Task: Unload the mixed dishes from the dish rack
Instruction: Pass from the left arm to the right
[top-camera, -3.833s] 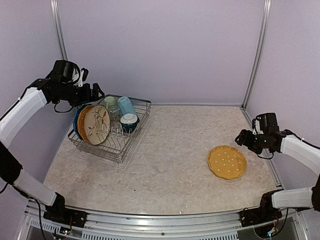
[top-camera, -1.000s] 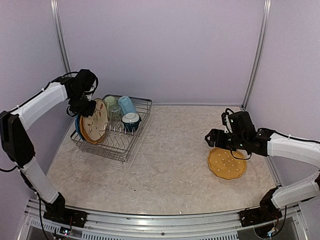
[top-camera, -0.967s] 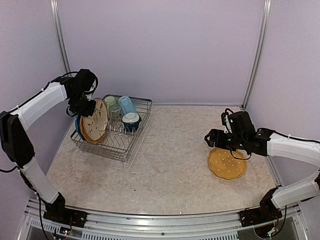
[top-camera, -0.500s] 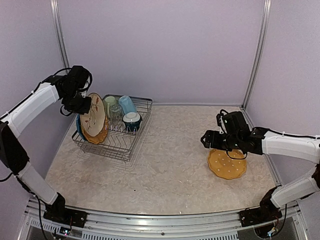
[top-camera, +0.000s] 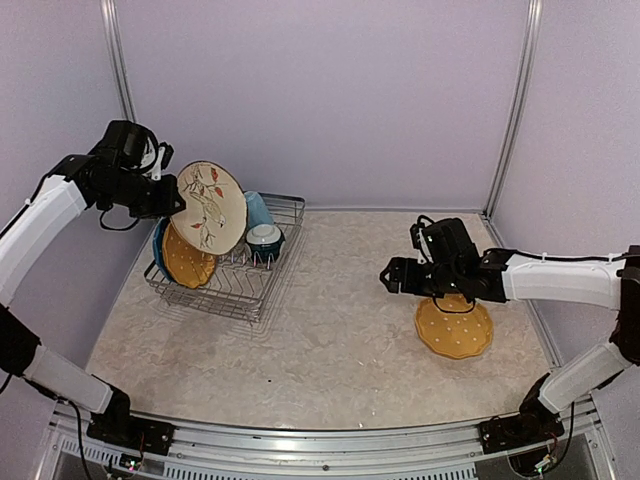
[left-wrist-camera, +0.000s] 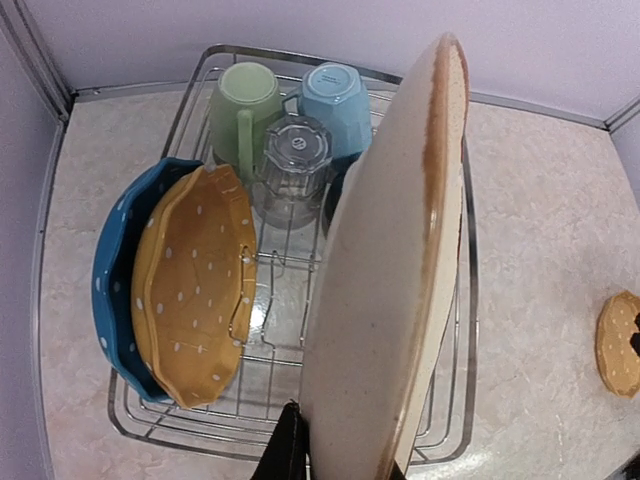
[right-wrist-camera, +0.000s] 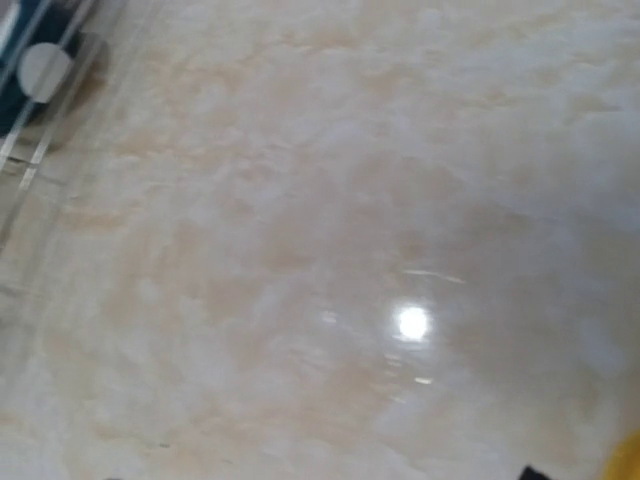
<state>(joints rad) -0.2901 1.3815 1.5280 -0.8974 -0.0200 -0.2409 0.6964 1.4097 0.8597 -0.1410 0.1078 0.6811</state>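
Cream floral plate hangs clamped in the left end effector; the right end effector stands wide open.

Upper left of the overhead view: cream plate sprigged with red and green flowers, brown-edged. Below it in the silver wire rack, yellow-orange plate with white dots, blue plate likewise dotted, pale green mug, light blue mug, clear glass, teal bowl white inside. Lower right, second yellow dotted plate on beige marbled table.
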